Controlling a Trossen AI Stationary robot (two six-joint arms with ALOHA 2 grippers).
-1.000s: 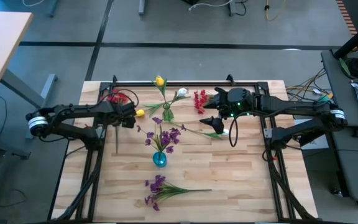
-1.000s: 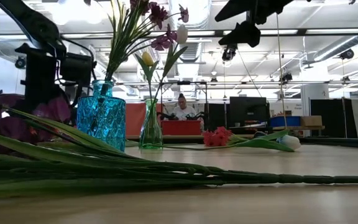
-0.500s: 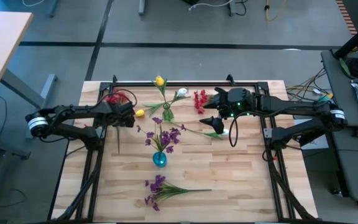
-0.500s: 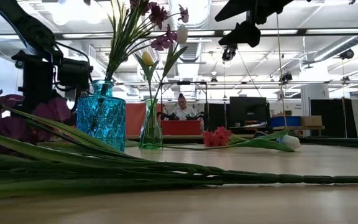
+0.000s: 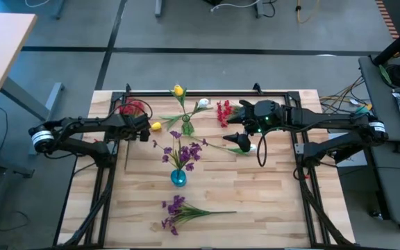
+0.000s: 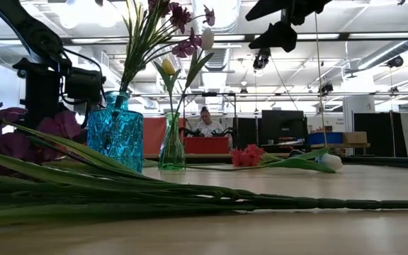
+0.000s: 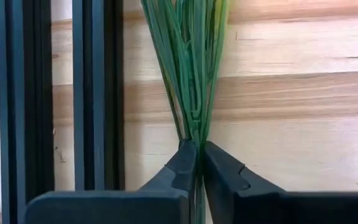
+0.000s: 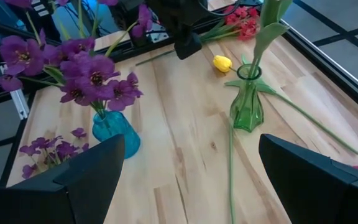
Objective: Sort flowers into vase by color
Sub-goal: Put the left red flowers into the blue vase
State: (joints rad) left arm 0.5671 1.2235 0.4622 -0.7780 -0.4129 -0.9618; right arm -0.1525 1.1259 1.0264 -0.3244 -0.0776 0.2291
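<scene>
The left wrist view alone shows the grip: the left end effector [image 7: 197, 163] is closed on a bundle of thin green stems [image 7: 192, 68], which pass between its two fingers and run away from it over the wooden counter [image 7: 303, 93], beside a black frame rail [image 7: 95, 93]. In the high view this end effector [image 5: 143, 128] sits at the far left part of the counter, with the red flower cluster [image 5: 132, 107] just beside it and a yellow bud [image 5: 156, 126] close to it.

The right end effector [image 5: 239, 138] hangs above the counter to the right of the green vase [image 5: 187, 127], its fingers spread wide and holding nothing; the right wrist view looks past them.

There are two vases: the green vase with one yellow and one white bud, and a blue vase [image 5: 178, 178] with purple flowers. A second red cluster [image 5: 223, 112] lies beside the right end effector. One purple bunch [image 5: 179, 212] lies at the near side, and it fills the foreground of the low view.
</scene>
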